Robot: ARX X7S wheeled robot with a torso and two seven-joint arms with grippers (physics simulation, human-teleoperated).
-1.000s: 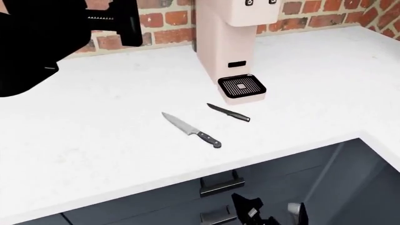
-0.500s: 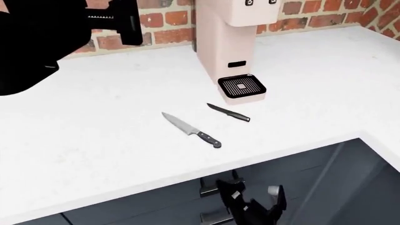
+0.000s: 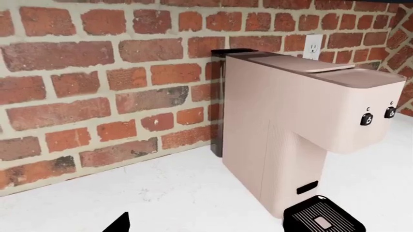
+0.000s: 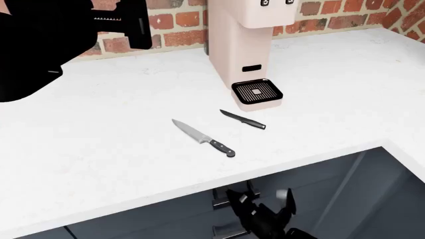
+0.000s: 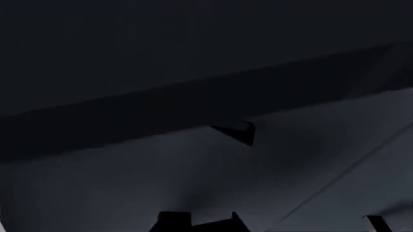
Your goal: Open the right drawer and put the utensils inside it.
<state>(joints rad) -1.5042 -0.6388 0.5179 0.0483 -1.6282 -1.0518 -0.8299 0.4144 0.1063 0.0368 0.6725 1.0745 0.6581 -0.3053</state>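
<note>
The drawer-opening step is in hand — the right gripper [image 4: 262,199], jaws spread, hovers just beside the black handle [image 4: 229,198] of the shut right drawer [image 4: 166,211], and next must close on it — chef's knife [image 4: 202,138] and paring knife [image 4: 242,119] wait on the counter [image 4: 99,134]

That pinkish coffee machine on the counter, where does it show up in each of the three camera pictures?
Head view: the coffee machine stands at top centre, against the brick wall.
Left wrist view: it fills the right half, seen from the side, its black drip tray at the lower edge.
Right wrist view: not in it; only dark cabinet fronts show.
Shared landmark: the drip tray, also visible in the head view.
</note>
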